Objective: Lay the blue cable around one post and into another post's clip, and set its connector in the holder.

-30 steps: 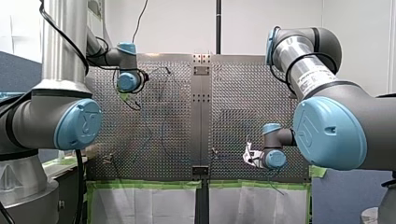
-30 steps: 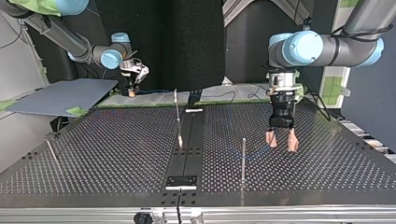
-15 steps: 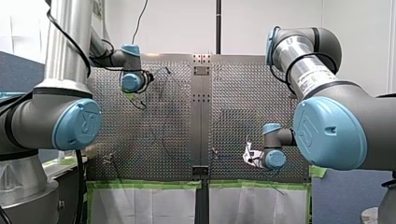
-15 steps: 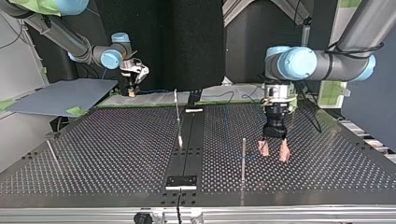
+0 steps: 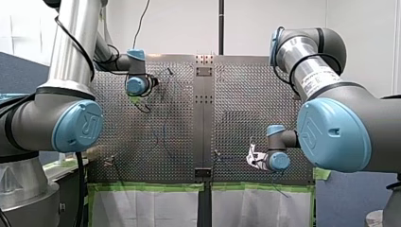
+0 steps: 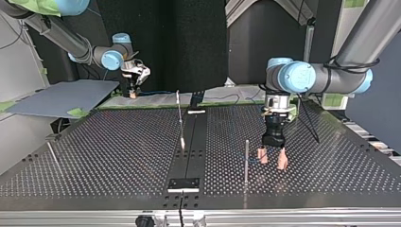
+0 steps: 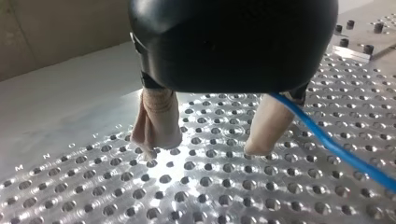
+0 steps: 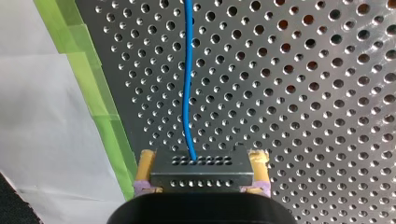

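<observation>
- Blue cable [image 8: 187,84] leaves the middle of the connector [image 8: 201,173] and runs almost straight ahead of my right end effector [image 8: 201,162], over the perforated desk [image 8: 303,93].
- My right end effector is clamped on the connector, a grey metal block with rows of small holes. Its yellow pads [image 8: 145,163] press against the block's two ends.
- Green tape [image 8: 100,107] edges the desk beside that end effector, and a white sheet [image 8: 46,116] lies beyond the tape.
- In the top view this end effector sits at the desk's far edge, well apart from my left one. A thin post [image 6: 179,118] leans between them, near the desk's middle.
- An upright post [image 6: 246,161] stands just beside my left end effector [image 7: 205,145], on its side toward the desk's middle.
- My left end effector points down at the desk with its beige pads [image 7: 156,116] spread wide and nothing between them. The tips are close to the surface, but I cannot tell whether they touch it.
- A stretch of the blue cable passes just outside one of its fingers, not in the gap, and slants away across the holes.
</observation>
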